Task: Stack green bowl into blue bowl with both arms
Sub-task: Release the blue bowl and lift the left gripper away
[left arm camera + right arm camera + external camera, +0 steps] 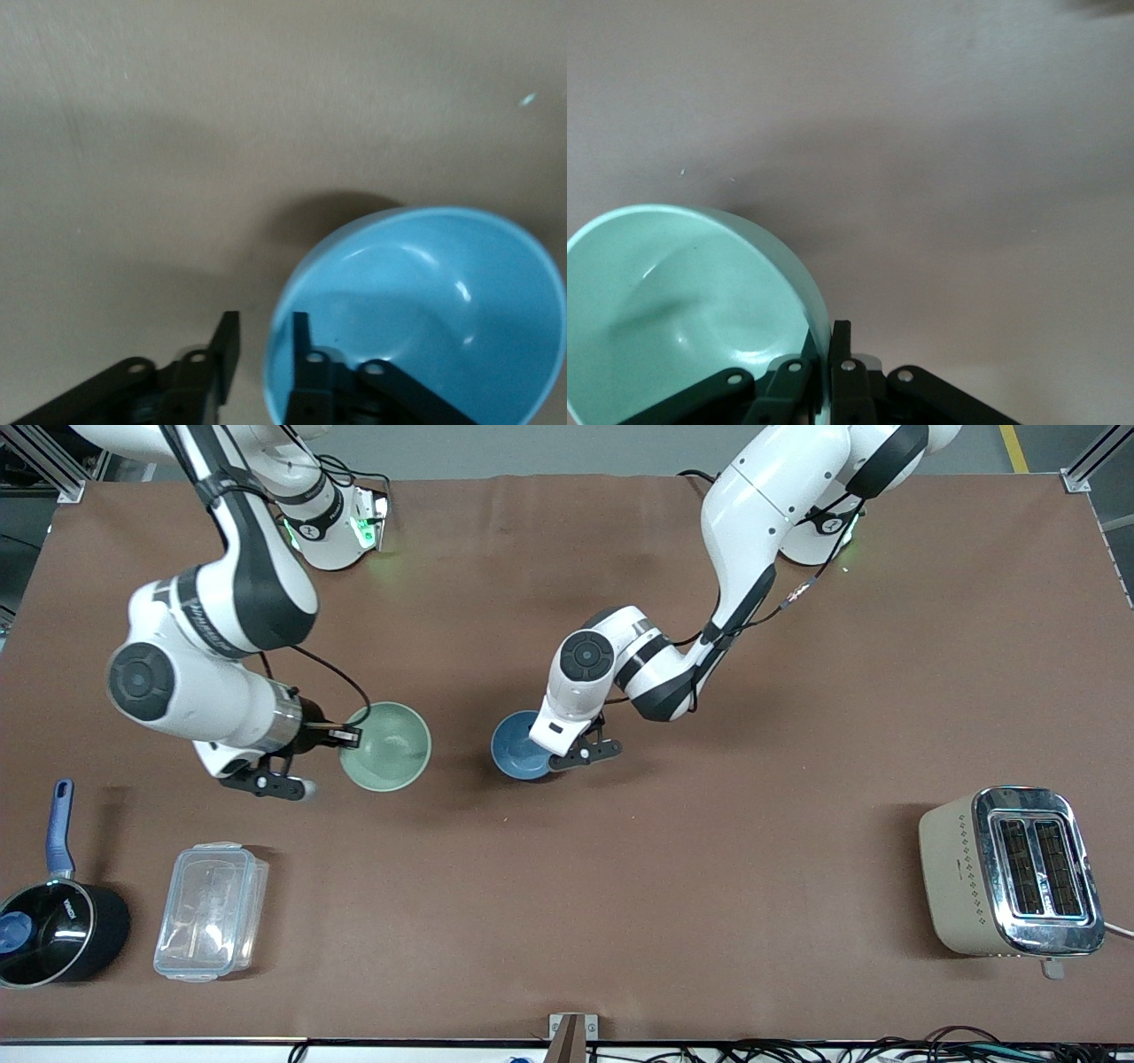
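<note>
Across the front view, my right gripper pinches the green bowl at its 9 o'clock rim; carrying it over the blue bowl comes next. Left wrist view: my left gripper straddles that blue rim, fingers slightly parted, releasing I judge. Right wrist view: clamped tight. No writing readable.

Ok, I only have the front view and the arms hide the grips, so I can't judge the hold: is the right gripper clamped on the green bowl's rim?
Observer: Yes. In the right wrist view the right gripper is shut on the green bowl, with one finger inside the rim and one outside.
Operator: And the left one on the blue bowl?
Observer: The left gripper straddles the blue bowl rim, but it is open, with a gap beside the wall.
</note>
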Controlling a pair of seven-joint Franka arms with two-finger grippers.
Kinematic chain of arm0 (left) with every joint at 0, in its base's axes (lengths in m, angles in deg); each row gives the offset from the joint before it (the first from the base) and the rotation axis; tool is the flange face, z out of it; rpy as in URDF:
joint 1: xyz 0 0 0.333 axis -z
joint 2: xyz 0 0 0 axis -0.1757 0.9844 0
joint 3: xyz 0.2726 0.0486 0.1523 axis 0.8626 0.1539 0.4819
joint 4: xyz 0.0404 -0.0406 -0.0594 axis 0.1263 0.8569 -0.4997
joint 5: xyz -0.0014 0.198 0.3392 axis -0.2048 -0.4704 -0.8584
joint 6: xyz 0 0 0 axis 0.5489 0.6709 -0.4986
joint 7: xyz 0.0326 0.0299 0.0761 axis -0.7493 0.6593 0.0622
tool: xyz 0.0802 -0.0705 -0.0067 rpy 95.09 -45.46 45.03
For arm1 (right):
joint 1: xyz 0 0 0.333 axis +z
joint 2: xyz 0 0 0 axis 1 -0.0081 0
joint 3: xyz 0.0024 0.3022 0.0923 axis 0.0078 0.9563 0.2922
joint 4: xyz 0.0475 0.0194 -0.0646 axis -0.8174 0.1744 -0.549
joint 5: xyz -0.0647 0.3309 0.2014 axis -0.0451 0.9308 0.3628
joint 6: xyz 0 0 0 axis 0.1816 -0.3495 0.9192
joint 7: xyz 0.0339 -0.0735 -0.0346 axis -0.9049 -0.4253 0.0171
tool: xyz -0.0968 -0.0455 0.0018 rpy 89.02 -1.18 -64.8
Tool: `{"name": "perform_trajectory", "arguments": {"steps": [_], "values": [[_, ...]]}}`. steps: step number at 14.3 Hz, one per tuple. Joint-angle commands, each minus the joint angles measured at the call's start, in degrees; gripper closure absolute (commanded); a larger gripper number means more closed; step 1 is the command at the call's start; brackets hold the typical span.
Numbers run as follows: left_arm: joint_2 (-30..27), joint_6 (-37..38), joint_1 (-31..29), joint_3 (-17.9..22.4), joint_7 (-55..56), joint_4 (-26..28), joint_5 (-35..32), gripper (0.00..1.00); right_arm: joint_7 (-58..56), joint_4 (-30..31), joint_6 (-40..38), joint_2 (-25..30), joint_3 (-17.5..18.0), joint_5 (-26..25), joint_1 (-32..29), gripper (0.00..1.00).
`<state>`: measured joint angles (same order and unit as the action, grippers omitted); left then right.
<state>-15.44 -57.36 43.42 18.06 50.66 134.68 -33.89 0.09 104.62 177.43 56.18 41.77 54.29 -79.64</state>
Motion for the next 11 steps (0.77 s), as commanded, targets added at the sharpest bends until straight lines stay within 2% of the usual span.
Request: {"name": "perform_trajectory", "arguments": {"steps": [1, 4, 8, 11], "values": [[-5.73, 2.42, -2.53, 2.55, -0.15, -1.38, -1.15, 0.00, 2.35, -0.48, 1.92, -1.71, 2.22, 1.22, -0.24, 1.00], [-13.21, 12.85, -9.11, 2.65, -5.48, -4.00, -1.24, 0.00, 10.41, -0.13, 7.18, -4.43, 5.30, 0.96, 3.27, 1.00], [-20.68, 27.01, -17.73, 2.74, -22.54, -4.98, -1.24, 0.00, 18.79, 1.01, 13.43, -7.52, 5.40, 0.69, 9.95, 1.00], [-25.17, 31.69, -23.88, 2.56, -30.81, -4.89, -1.24, 0.00, 20.99, 6.54, 21.42, -7.87, 5.40, 0.69, 12.24, 1.00]]}}
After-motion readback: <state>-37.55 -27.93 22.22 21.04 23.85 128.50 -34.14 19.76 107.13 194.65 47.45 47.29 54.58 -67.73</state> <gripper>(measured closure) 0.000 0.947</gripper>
